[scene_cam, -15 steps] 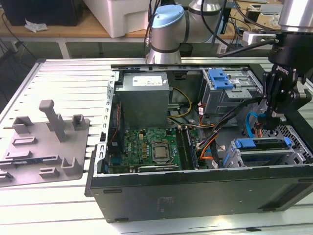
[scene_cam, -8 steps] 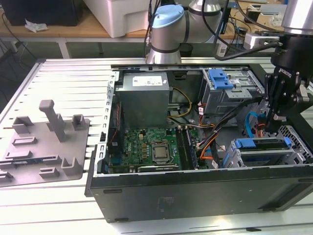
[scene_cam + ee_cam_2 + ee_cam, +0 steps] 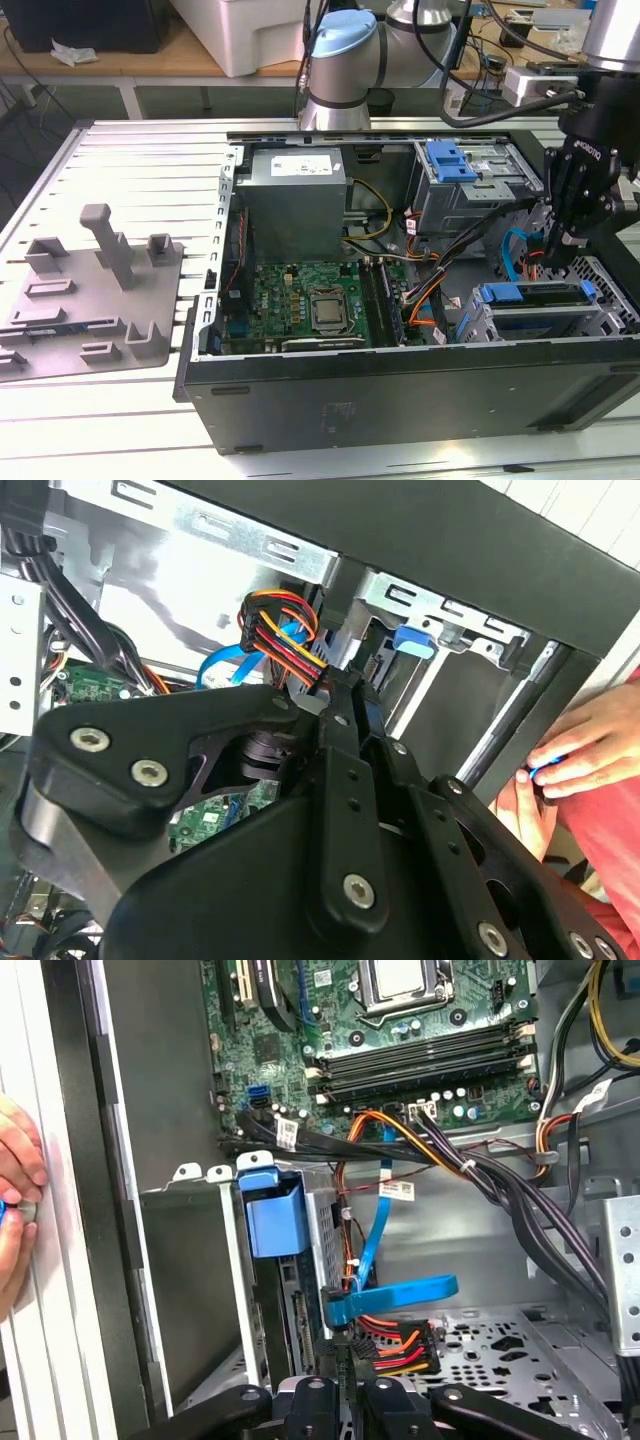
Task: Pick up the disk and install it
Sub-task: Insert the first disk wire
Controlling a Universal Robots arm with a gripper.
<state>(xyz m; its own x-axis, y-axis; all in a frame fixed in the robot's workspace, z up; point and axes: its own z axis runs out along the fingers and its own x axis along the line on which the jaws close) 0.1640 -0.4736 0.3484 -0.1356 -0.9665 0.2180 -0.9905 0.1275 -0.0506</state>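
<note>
Disk (image 3: 535, 308) in its blue carrier (image 3: 530, 293) sits slotted in the drive cage (image 3: 474, 322) at the exterior view's right, pickup and seating done; gripper (image 3: 557, 262) hangs close by, jaws drawn nearly together at the cable plugs (image 3: 395, 1340), perhaps pinching one

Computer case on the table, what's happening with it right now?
A robot arm's gripper is down inside the open computer case, next to the blue data cable and the coloured power wires by the drive cage. The disk, in its blue carrier, looks already seated in that cage. A person's hand rests at the case's outer edge.
</note>
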